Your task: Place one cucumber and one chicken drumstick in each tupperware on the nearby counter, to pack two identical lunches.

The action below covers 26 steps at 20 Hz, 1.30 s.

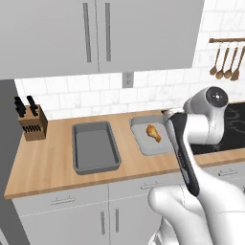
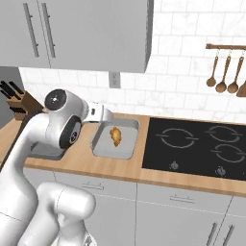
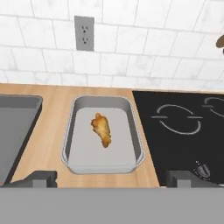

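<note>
Two grey tupperware stand side by side on the wooden counter [image 1: 48, 162]. The left tupperware [image 1: 95, 146] holds nothing. The right tupperware [image 3: 136, 135] holds one orange-brown chicken drumstick [image 3: 101, 130], which lies lengthwise near its middle and also shows from the base views as the drumstick [image 1: 153, 132] and the drumstick [image 2: 116, 136]. My gripper [image 3: 113, 178] hovers above the near rim of the right tupperware, open, with nothing between its fingers [image 3: 41, 177]. The cucumber is out of view.
A black cooktop [image 2: 202, 144] lies directly right of the right tupperware. A knife block [image 1: 32, 122] stands at the counter's left end. Wooden utensils [image 2: 223, 72] hang on the tiled wall, and an outlet [image 3: 84, 33] sits behind the trays.
</note>
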{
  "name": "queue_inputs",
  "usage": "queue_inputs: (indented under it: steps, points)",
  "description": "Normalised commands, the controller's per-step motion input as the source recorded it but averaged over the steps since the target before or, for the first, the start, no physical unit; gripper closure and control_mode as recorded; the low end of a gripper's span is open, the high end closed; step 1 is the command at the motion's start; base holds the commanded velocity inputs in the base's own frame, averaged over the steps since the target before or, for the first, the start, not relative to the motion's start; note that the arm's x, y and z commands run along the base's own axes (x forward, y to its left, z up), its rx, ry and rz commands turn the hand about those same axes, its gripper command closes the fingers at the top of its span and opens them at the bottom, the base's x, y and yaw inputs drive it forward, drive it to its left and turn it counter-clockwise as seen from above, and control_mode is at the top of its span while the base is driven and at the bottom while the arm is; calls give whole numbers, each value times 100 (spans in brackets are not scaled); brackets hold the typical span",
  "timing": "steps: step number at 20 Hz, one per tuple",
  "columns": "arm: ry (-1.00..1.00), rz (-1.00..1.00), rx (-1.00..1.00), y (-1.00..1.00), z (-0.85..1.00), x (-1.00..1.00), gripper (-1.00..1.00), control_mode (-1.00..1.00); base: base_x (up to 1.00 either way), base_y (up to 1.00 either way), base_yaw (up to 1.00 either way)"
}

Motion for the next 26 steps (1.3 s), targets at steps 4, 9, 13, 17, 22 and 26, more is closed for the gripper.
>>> queue_inputs:
  steps: [4,9,13,17,22,26]
  points:
    - [0,-4,12,3,51,-96,-100,-100,0,0,0]
    - [0,0,12,0,63,-98,-100,-100,0,0,0]
    - [0,0,7,4,36,-66,-100,100,-25,1,0]
    - [0,0,0,0,0,0,-100,100,-100,11,0]
    - [0,0,0,0,0,0,-100,100,-100,58,10]
    - [0,0,0,0,0,0,-100,100,-100,79,17]
